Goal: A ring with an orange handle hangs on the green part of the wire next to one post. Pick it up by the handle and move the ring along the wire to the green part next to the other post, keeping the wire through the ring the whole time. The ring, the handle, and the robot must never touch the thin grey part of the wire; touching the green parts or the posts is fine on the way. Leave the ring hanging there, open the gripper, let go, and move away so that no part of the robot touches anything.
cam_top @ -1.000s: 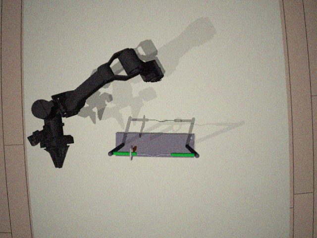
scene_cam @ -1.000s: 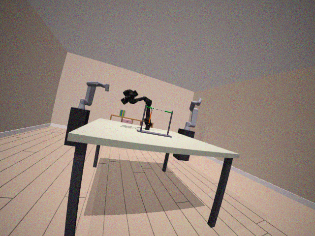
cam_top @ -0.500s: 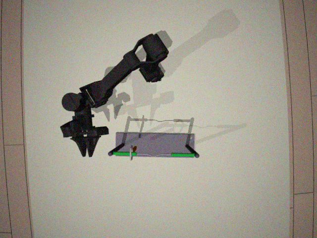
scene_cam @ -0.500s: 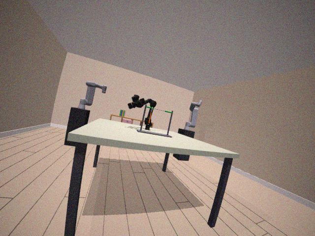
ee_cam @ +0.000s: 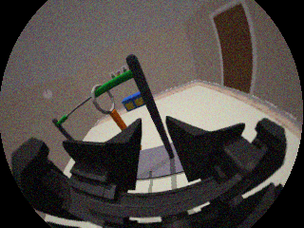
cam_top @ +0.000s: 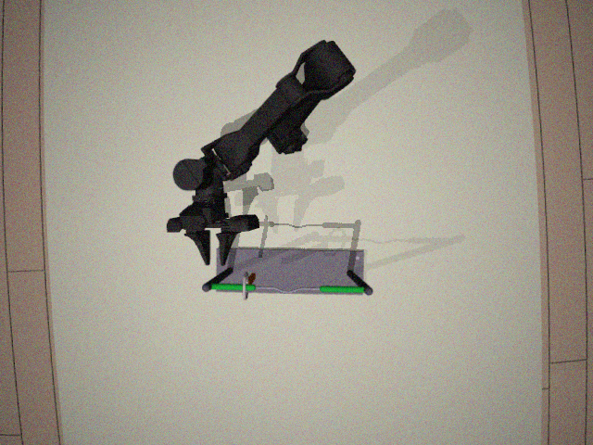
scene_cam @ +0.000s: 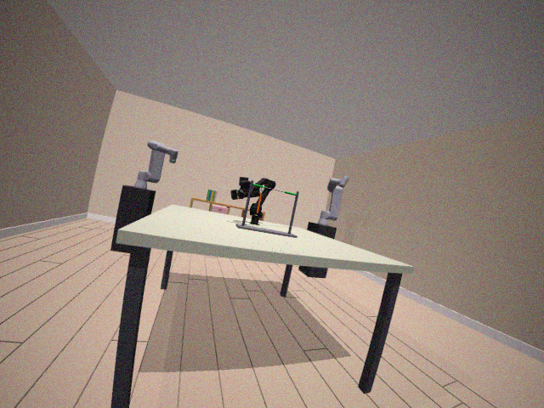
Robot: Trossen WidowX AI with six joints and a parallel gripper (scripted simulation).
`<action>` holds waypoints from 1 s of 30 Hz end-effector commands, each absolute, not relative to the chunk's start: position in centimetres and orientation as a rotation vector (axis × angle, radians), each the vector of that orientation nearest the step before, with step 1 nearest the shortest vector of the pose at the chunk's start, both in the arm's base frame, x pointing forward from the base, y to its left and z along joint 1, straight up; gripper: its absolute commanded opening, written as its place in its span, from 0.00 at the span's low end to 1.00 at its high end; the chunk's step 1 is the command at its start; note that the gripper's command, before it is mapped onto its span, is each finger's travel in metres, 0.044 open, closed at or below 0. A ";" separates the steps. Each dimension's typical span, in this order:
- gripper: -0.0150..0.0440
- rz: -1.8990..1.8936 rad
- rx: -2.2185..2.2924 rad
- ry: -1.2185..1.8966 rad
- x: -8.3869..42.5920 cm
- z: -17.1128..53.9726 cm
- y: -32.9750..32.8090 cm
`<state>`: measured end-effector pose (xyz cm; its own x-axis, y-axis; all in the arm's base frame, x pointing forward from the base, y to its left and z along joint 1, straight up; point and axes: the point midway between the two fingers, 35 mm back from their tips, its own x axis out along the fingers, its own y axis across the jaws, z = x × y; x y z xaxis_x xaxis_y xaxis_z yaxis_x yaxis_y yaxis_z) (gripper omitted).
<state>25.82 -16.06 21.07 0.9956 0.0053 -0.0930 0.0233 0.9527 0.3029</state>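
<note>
The ring (cam_top: 246,294) (ee_cam: 101,111) hangs around the green part (cam_top: 224,287) (ee_cam: 114,84) beside the left post in the top view. Its orange handle (cam_top: 251,278) (scene_cam: 259,203) (ee_cam: 117,119) hangs down; in the wrist view its lower end is behind the left finger. My gripper (cam_top: 215,263) (ee_cam: 154,120) is partly open and empty, on the arm's side of the wire, left of the handle in the top view. The other green part (cam_top: 341,289) (scene_cam: 290,193) (ee_cam: 62,120) is bare. The thin grey wire (cam_top: 287,290) (ee_cam: 80,105) runs between them.
The near post (cam_top: 218,280) (scene_cam: 247,204) (ee_cam: 149,102) shows beyond the gap between my fingers in the wrist view. The far post (cam_top: 359,282) (scene_cam: 293,212) stands at the other end of the base plate (cam_top: 296,268) (scene_cam: 266,230).
</note>
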 end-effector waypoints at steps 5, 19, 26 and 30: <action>0.53 -0.023 0.166 0.175 23.1 14.9 -11.6; 0.53 -0.022 0.059 0.229 21.5 10.7 -9.1; 0.53 -0.046 0.019 0.206 23.9 12.5 -9.3; 0.53 -0.060 0.003 0.180 25.4 13.8 -9.2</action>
<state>24.14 -9.20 12.52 0.9779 -0.0450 -0.2043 0.0481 0.9988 0.0102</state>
